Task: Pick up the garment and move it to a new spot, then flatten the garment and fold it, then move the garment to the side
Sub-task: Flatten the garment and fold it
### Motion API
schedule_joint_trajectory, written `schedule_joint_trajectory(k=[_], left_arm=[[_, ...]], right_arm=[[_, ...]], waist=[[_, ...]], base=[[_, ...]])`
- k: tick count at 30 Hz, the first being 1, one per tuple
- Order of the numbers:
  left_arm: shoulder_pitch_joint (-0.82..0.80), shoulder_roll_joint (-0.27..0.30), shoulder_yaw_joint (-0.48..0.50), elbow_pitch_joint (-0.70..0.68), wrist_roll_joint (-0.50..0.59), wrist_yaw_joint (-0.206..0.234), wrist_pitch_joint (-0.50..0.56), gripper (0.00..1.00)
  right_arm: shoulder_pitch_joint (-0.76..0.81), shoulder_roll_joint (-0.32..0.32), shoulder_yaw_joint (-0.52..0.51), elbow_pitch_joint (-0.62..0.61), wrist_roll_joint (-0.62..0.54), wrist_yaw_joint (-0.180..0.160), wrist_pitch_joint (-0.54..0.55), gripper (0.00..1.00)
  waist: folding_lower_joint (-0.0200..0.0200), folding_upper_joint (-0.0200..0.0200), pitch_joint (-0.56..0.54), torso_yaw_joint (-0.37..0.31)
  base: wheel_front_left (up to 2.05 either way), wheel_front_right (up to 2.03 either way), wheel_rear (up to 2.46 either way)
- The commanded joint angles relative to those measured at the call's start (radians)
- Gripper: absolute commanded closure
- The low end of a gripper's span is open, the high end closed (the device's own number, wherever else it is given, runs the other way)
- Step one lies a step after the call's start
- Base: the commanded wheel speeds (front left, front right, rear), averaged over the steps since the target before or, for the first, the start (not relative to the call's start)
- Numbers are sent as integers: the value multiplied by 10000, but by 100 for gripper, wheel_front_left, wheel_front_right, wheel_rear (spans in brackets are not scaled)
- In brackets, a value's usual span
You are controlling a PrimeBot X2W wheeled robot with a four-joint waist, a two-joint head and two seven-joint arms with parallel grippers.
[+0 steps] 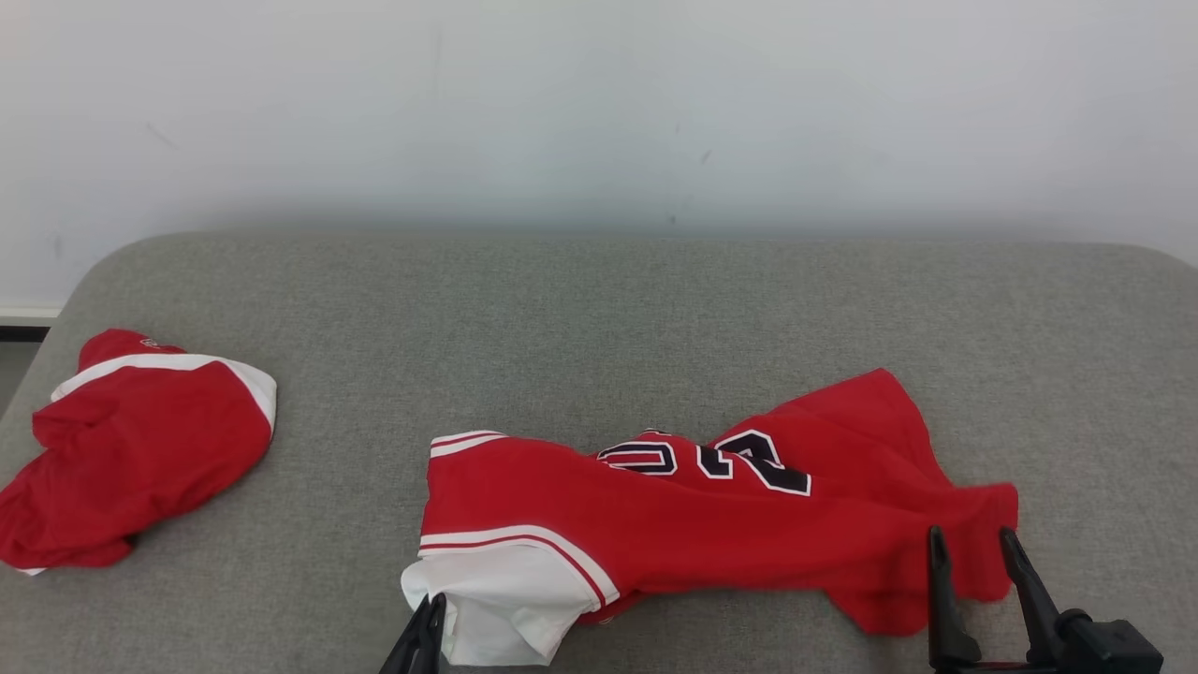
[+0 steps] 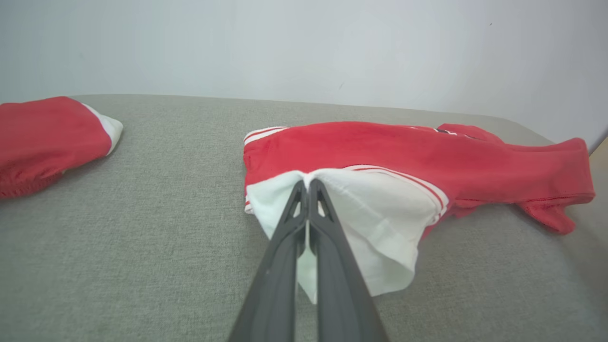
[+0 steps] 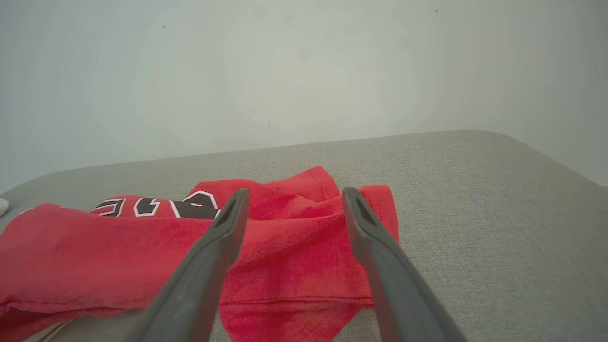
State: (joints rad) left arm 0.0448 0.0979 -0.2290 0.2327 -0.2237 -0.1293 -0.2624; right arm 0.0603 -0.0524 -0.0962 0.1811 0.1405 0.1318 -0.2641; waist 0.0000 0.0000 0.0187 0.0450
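Observation:
The garment [image 1: 674, 524] is a red jersey with a white sleeve and dark numbers, lying crumpled across the near middle of the grey surface; it also appears in the left wrist view [image 2: 380, 156] and the right wrist view [image 3: 285, 247]. My left gripper [image 1: 432, 608] [image 2: 308, 183] is shut on the white sleeve at the jersey's near left end. At the jersey's right end my right gripper [image 1: 973, 543] [image 3: 292, 197] stands open, its two fingers over the red hem with cloth under the gap.
A second red and white garment [image 1: 131, 440] [image 2: 47, 137] lies bunched at the far left of the grey padded surface [image 1: 599, 318]. A white wall rises behind. Bare grey cloth stretches to the right [image 3: 498, 213] and behind the jersey.

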Motion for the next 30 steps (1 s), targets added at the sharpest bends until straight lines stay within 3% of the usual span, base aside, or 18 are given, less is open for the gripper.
schedule_joint_trajectory(k=[1,9,14,19,20,21,22,30], left_arm=[[157,91,1,-206,61,-8,-21,100],[1087,599,-655,-1378,-16,-10,330,100],[1567,712,-1085,-822,-346,-10,888,100],[1511,693,-1198,-177,-501,2,766,100],[1458,698,-1176,-102,-485,17,684,95],[1385,699,-1130,-69,-481,48,585,21],[1330,688,-1057,-82,-510,67,478,0],[1195,644,-387,-509,-762,239,34,0]], right_arm=[[43,18,17,35,75,-23,-18,0],[-147,27,68,123,150,-23,-16,0],[-207,28,88,205,160,-23,-16,0],[-204,30,74,283,175,-23,-18,0],[-197,30,50,294,172,-23,-16,0],[-187,31,28,300,168,-23,-18,0],[-170,31,12,298,162,-23,-18,0],[-33,32,-3,332,149,-23,-18,0]], waist=[[0,0,33,179],[0,0,221,489],[0,0,311,510],[0,0,290,471],[0,0,279,462],[0,0,264,457],[0,0,249,452],[0,0,81,395]], base=[[0,0,0],[0,0,0],[0,0,0],[0,0,0],[0,0,0],[0,0,0],[0,0,0],[0,0,0]])
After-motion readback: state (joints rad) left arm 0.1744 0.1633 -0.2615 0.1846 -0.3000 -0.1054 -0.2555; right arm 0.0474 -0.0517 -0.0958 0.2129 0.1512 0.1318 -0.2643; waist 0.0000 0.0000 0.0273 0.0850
